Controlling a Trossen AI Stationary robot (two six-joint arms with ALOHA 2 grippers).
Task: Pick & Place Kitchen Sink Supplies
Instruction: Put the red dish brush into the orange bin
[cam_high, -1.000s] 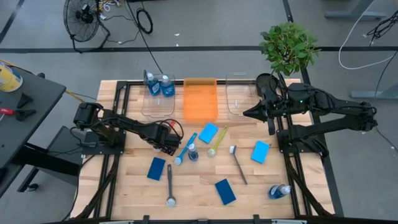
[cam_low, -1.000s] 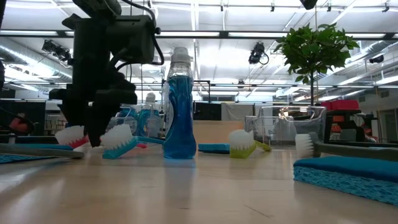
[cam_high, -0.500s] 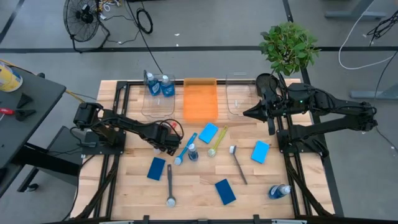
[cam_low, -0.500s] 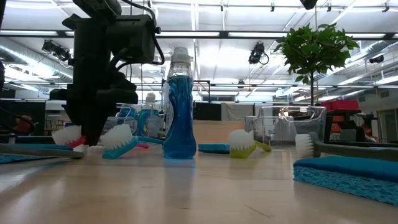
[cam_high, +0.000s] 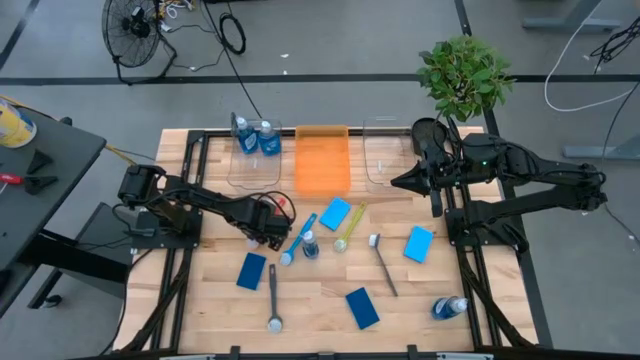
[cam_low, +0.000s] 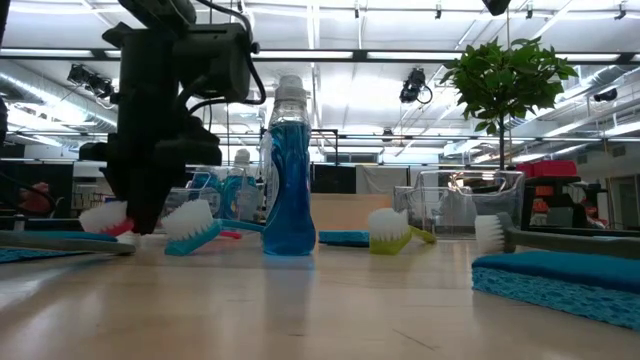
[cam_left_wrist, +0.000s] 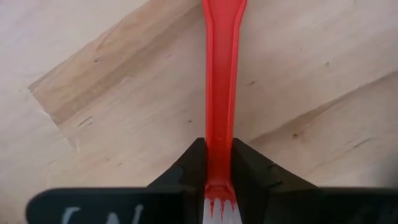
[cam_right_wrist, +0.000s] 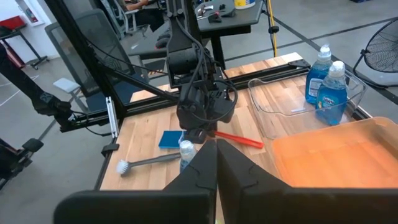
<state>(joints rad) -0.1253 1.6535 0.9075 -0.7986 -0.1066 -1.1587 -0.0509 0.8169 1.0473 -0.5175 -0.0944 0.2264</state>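
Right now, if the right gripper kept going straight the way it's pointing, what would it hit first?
Probably the orange bin, which lies just ahead of the shut right gripper. Its line runs on toward the left gripper clamping the red brush, but depth is hard to judge.

The left gripper (cam_high: 268, 232) is sitting low over the left half of the surface (cam_high: 320, 300), its jaws closing on the handle of a brush (cam_left_wrist: 219, 93) lying there. Just right of it, another brush (cam_high: 296, 243) and an upright bottle (cam_high: 310, 244) are standing side by side. Two bottles (cam_high: 254, 137) are standing in the left bin (cam_high: 252, 165) at the rear; a second bin (cam_high: 322, 160) is sitting beside it, centre rear. The right gripper (cam_high: 436, 204) is hanging over the right rear, near the potted plant (cam_high: 464, 75). A lying bottle (cam_high: 449, 307) is resting at the front right corner.
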